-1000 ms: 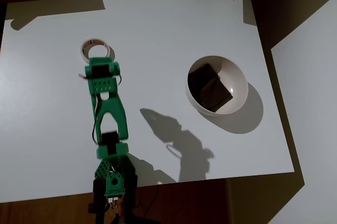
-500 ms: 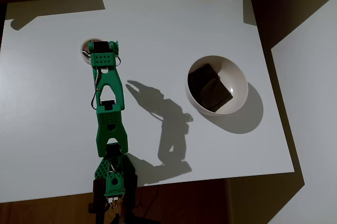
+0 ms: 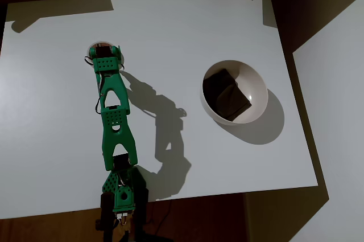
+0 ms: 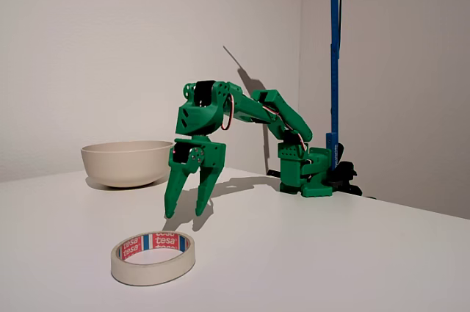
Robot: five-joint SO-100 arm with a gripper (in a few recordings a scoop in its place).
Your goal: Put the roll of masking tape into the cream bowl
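The green gripper [image 4: 185, 215], fingers parted and empty, has been extended over the roll of masking tape [image 4: 153, 256], so grasping appears imminent.

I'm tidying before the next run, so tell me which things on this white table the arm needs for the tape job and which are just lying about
Needed:
- flat cream-white roll of masking tape
- round cream bowl
- green two-finger gripper, open, above the roll

Lying about:
- dark square block inside the bowl
- blue upright pole behind the arm
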